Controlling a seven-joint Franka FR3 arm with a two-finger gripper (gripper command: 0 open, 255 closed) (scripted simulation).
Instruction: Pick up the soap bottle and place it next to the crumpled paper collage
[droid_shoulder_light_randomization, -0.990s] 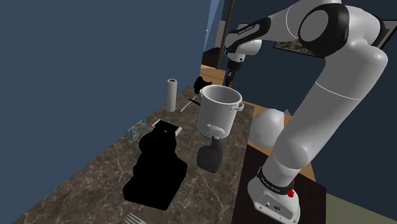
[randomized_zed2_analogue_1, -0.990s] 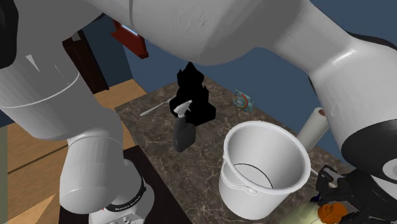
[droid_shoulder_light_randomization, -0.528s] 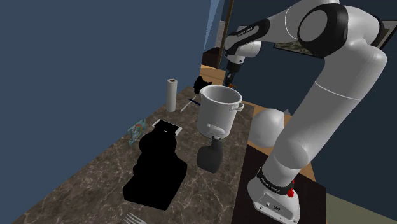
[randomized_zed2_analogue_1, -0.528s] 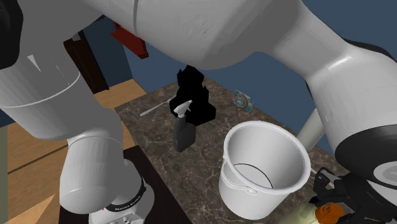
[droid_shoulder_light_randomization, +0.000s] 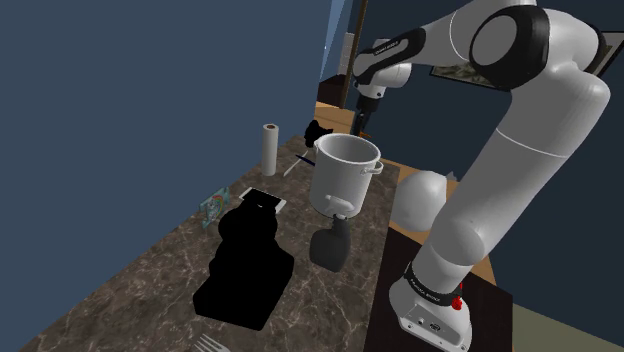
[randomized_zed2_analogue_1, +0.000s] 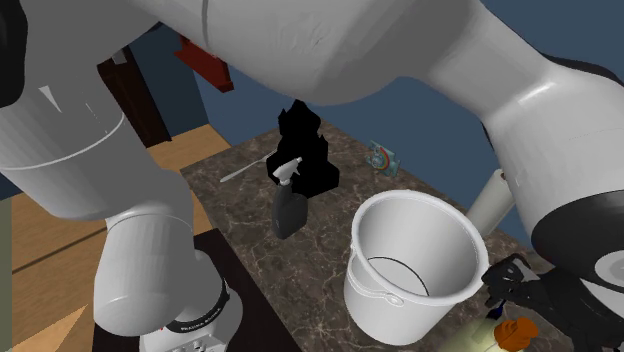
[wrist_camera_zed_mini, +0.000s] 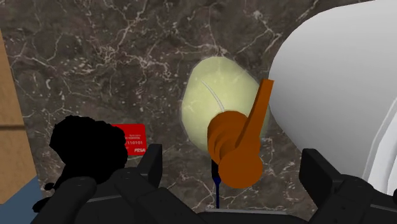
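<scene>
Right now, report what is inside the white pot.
Inside the white pot, the second exterior view shows bare white wall and most of the floor, nothing lying there. The near rim covers the floor's nearest edge, so something small there cannot be ruled out.

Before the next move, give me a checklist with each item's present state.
1. Gripper fingers apart: ok.
2. Soap bottle lined up, its orange pump between the fingers: ok.
3. Fingers clasping the bottle: not ok, they do not touch it.
4. Room between the gripper and the white pot: cannot tell; the pot stands close beside the bottle.
5. Crumpled paper collage found, with bare counter beside it: ok.
</scene>
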